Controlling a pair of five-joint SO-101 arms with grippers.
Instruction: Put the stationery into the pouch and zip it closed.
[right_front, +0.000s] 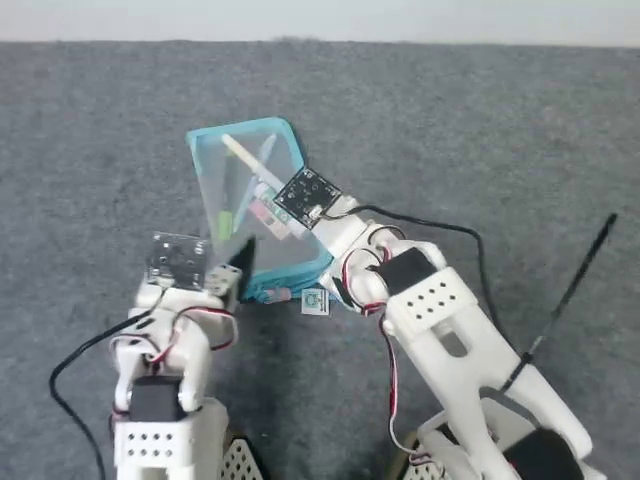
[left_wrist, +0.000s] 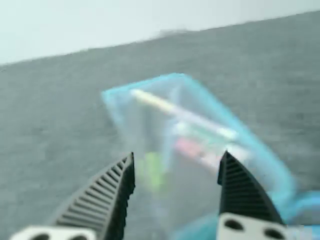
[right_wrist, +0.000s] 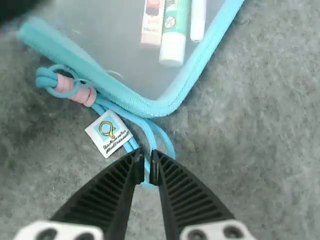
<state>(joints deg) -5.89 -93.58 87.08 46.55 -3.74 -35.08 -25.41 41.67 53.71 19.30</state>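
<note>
– On the grey carpeted table (right_front: 480, 130), where's the translucent blue-trimmed zip pouch (right_front: 255, 200)?
– Lying flat between my two arms, pens and markers (right_wrist: 175, 30) inside it.
– Grippers?
– My right gripper (right_wrist: 146, 167) is shut, empty, above the blue zipper cord (right_wrist: 166, 145) off the pouch's corner. My left gripper (left_wrist: 178, 155) hangs spread wide by its near edge.

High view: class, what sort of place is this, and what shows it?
Probably a robotics lab bench: two white robot arms side by side, a grey mat, and one blue pouch laid out, its pull cord loose on the mat.
</note>
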